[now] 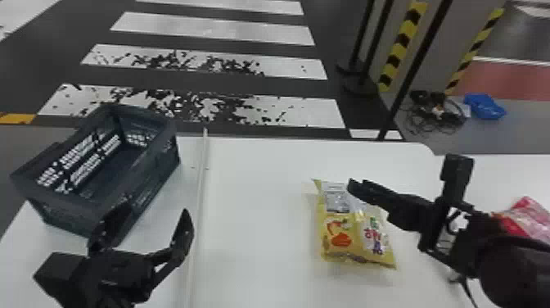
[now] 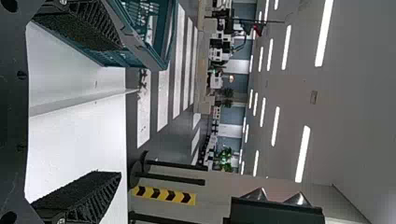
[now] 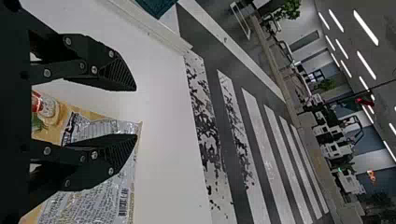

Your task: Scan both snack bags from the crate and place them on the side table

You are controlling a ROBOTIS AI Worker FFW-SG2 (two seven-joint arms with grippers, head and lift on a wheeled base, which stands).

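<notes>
On the counter, the yellow bag lay near the right jaws, parted perhaps to grasp it; the left jaws gaped empty.

A white, smooth-topped bench with a rounded far corner stands before a dark grey floor crossed by broad white painted stripes, the nearer ones speckled black. To the right, slender black posts on round bases stand near yellow-and-black chevron strips; a tangle of black cables lies beside crumpled blue plastic. In the left wrist view, long white strip lights line a grey ceiling.
</notes>
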